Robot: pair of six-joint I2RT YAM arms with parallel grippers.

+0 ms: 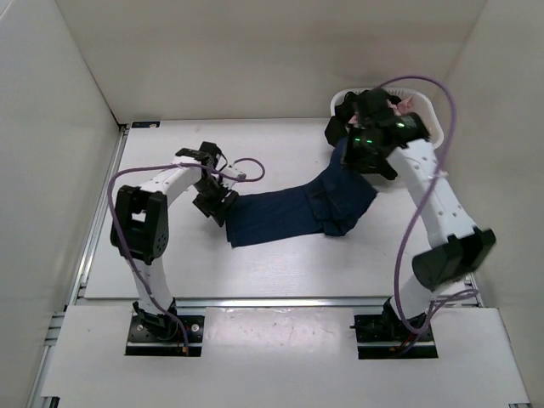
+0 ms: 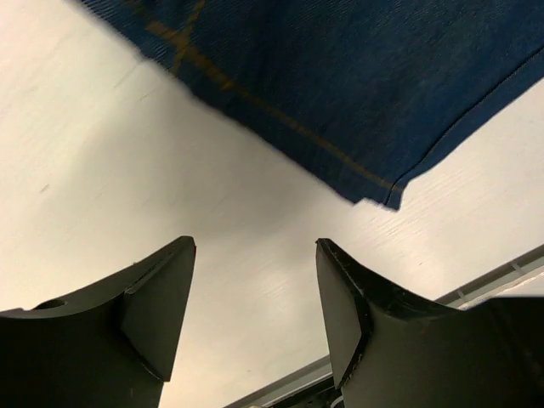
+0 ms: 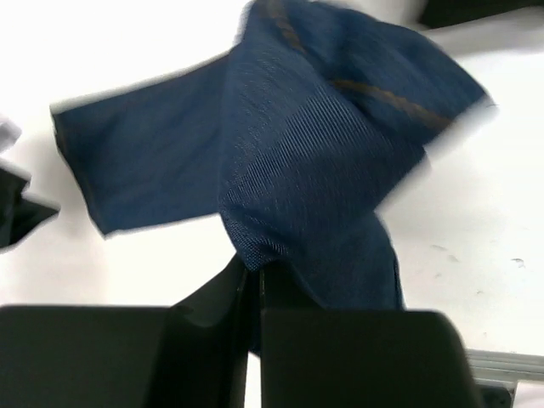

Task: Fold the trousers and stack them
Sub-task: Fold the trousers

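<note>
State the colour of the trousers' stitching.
Tan stitching on navy trousers; left wrist view shows it best.

The left arm folds low, elbow raised, its end effector (image 2: 255,255) pointing down with fingers spread apart, gripping nothing. The right arm reaches far forward, its end effector (image 3: 253,274) pinched closed on the trousers (image 3: 323,170).

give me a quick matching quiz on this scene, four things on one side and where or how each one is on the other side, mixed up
Things
1. left tool
2. right tool
3. trousers
4. white basket

Place or state
a. shut, pinching dark blue cloth
b. at the back right corner
c. open above bare table, beside a hem
d. stretched across the middle of the table

Pairs: 1-c, 2-a, 3-d, 4-b
</note>
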